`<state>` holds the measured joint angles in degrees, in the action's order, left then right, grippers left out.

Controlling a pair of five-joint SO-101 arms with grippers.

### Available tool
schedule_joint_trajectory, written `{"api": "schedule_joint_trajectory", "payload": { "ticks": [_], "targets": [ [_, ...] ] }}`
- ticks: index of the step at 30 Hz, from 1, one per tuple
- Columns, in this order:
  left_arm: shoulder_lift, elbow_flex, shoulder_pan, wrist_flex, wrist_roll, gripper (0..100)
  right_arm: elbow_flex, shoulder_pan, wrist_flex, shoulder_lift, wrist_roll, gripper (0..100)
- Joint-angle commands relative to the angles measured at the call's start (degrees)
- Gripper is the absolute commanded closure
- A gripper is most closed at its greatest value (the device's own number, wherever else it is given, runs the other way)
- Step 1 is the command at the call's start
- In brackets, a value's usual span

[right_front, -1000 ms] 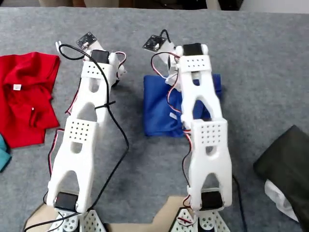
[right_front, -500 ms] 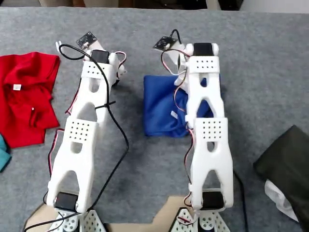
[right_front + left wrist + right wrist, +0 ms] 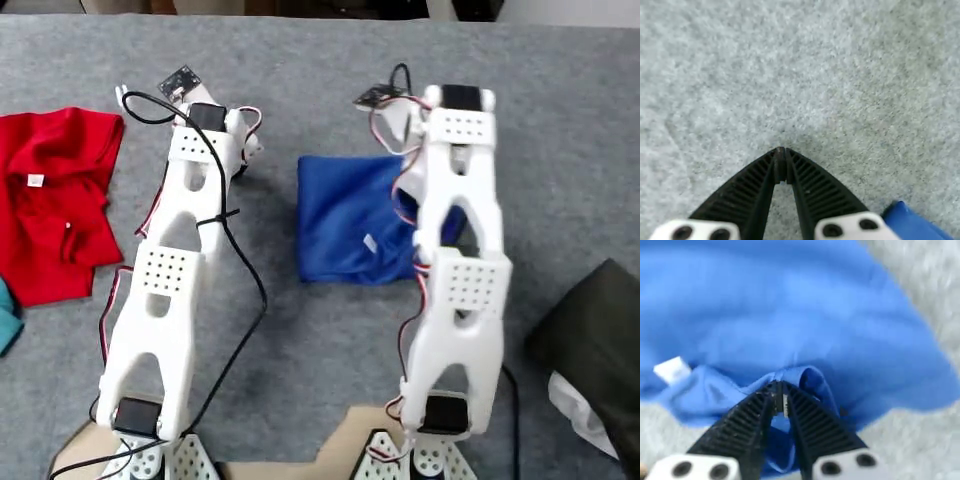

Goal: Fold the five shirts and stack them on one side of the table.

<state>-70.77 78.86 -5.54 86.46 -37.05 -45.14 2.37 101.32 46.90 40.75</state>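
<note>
Your right claw (image 3: 779,392) is pinched tight on a raised fold of the blue shirt (image 3: 345,220) — the shirt lies mid-desk (image 3: 560,120), under and around the tips. Your left claw (image 3: 780,152) is closed with nothing in it, over grey desk just beside the shirt's corner. Red shirt (image 3: 50,200) — at the desk's left edge.

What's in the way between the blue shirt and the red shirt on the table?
The left arm lies over the table between the blue shirt and the red shirt, with the left tool shut above bare table. The right tool is shut on a fold of the blue shirt.
</note>
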Motion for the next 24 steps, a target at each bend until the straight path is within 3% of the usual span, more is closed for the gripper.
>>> {"api": "schedule_joint_trajectory", "payload": {
  "ticks": [1, 10, 17, 24],
  "targets": [
    [0.9, 2.9, -0.5, -0.8, -0.1, 98, 8.7, 3.3, 0.9, -11.0, 2.2, 99.3],
    [0.9, 2.7, -0.5, -0.8, -0.1, 98, 34.2, 12.1, -2.5, -29.7, 8.4, 99.3],
    [0.9, 2.7, -0.5, -0.8, -0.1, 98, 58.7, 21.1, -15.8, -44.6, 8.6, 99.3],
    [0.9, 2.6, -0.7, -0.8, 0.0, 98, 65.5, 22.5, -20.5, -55.2, 10.6, 99.2]
  ]
}}
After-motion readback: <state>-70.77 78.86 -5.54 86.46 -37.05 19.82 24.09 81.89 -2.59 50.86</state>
